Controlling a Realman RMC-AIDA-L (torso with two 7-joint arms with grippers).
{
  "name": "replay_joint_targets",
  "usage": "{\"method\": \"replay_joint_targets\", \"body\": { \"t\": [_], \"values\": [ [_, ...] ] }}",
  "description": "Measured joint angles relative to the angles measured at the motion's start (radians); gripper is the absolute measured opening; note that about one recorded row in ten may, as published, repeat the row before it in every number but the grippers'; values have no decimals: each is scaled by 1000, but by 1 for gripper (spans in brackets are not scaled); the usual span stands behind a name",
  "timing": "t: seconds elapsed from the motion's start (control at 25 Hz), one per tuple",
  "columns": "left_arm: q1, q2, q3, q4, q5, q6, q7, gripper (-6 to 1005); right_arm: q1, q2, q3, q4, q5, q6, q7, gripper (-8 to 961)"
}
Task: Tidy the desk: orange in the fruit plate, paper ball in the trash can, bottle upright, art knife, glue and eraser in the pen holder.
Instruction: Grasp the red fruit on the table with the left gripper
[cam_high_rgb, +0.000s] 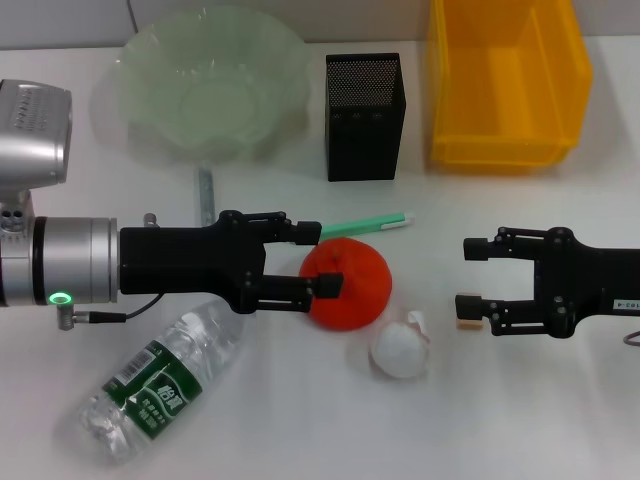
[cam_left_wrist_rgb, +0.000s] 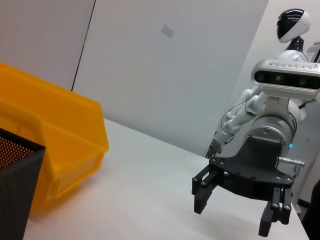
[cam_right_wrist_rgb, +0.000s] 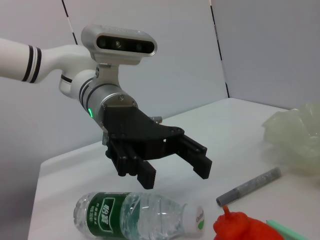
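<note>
The red-orange orange (cam_high_rgb: 352, 285) sits mid-table, also seen as orange (cam_right_wrist_rgb: 244, 228). My left gripper (cam_high_rgb: 322, 260) is open at its left side, raised off the table; the same left gripper (cam_right_wrist_rgb: 174, 173) shows in the right wrist view. The white paper ball (cam_high_rgb: 400, 348) lies just right of the orange. The bottle (cam_high_rgb: 160, 390) lies on its side at the front left. My right gripper (cam_high_rgb: 468, 277) is open, and the beige eraser (cam_high_rgb: 464, 322) peeks out under its near finger. At the back stand the fruit plate (cam_high_rgb: 210, 85), pen holder (cam_high_rgb: 364, 115) and trash can (cam_high_rgb: 505, 85).
A green stick with a white tip (cam_high_rgb: 366, 225) lies behind the orange, and a grey bar (cam_high_rgb: 206, 195) lies in front of the plate. Which is the art knife and which the glue I cannot tell. The left arm's silver forearm (cam_high_rgb: 70, 265) spans the left side.
</note>
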Motion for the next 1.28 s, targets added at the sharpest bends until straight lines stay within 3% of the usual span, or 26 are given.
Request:
{"method": "replay_joint_targets", "body": {
  "t": [0.44, 0.68, 0.88, 1.28],
  "values": [
    [-1, 0, 0, 0, 0, -8, 1, 755, 6, -2, 0, 0, 0, -5, 8, 767],
    [-6, -7, 10, -5, -1, -87, 49, 744, 2, -10, 8, -13, -2, -9, 21, 767],
    [-42, -10, 112, -21, -8, -179, 60, 735, -1, -13, 8, -17, -3, -5, 26, 767],
    [-77, -15, 218, -23, -10, -316, 38, 718, -3, -16, 9, -17, -5, -2, 34, 766]
  ]
}}
